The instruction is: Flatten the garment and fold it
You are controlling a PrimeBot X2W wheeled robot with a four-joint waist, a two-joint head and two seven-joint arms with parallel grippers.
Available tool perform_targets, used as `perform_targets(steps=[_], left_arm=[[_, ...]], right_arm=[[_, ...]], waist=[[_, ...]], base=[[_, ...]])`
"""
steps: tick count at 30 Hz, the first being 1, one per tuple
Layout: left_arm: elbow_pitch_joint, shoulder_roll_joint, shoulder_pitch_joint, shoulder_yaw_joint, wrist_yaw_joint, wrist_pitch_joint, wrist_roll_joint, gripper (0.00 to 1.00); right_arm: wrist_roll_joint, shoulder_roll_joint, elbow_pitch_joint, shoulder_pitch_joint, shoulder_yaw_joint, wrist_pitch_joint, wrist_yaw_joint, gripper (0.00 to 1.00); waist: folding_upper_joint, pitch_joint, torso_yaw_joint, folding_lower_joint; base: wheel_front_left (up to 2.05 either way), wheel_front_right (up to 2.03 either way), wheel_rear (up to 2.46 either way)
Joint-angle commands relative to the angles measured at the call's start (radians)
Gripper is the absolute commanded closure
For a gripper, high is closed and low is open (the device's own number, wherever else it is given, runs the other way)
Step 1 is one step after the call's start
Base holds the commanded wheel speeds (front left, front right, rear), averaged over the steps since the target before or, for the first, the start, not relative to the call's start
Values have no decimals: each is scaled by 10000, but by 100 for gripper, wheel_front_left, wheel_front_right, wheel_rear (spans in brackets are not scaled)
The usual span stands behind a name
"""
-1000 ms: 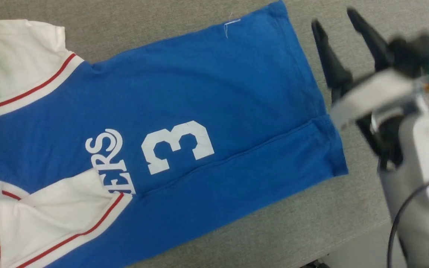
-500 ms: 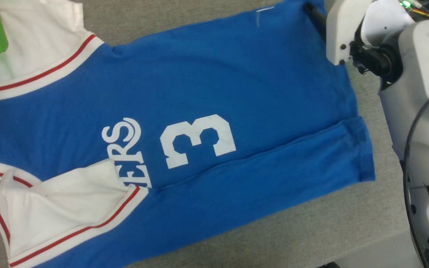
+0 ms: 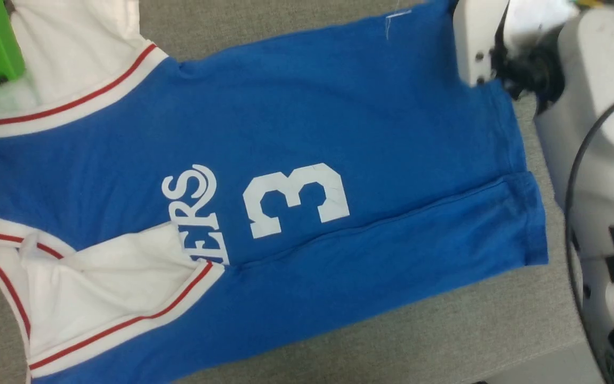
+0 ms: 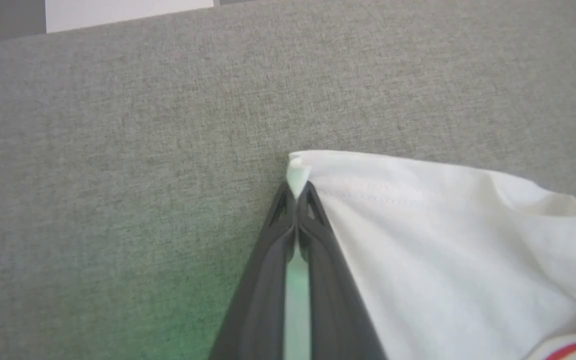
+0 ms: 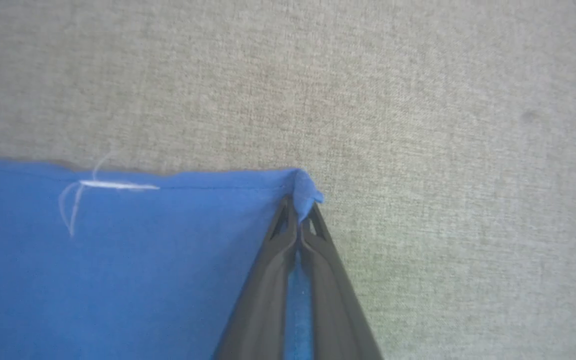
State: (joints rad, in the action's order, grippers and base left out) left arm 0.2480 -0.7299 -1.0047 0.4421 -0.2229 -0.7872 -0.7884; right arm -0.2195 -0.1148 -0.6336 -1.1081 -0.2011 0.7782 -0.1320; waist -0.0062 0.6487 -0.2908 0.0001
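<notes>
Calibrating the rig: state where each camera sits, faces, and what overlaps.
Head: up top, looking down on the garment; pale right arm at right.
Left wrist: along the left gripper, shut on a white corner.
Right wrist: along the right gripper, shut on a blue corner.
Shared: head and right wrist both show the loose white thread.

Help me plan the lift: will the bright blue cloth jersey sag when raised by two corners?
Probably floppy: the bright blue cloth jersey bunches where the right claw pinches its corner. Likely light: the left claw holds a white corner by a small pinch.
</notes>
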Motion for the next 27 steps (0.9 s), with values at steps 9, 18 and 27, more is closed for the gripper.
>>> perform_targets(steps=[9,18,27], left_arm=[[-502,414,2632,-690,1404,5127,20,100],[-1847,857,6036,-1195,1659,8142,-403,100],[-2995,873,9184,-1354,1317,8378,-1345,100]], right_arm=[[-651,-817,1625,2540,-1091,-4613,13,100],[-975,-1650,2487,4774,-1029,-7015,13,100],[-891,-2526,2617,6481,-776,-6317,13,100]], waist=[[62,-1771,389,-1],[62,-3559,859,-1],[62,-4415,1481,-1]], base=[[0,0,0],[0,0,0],[0,0,0]])
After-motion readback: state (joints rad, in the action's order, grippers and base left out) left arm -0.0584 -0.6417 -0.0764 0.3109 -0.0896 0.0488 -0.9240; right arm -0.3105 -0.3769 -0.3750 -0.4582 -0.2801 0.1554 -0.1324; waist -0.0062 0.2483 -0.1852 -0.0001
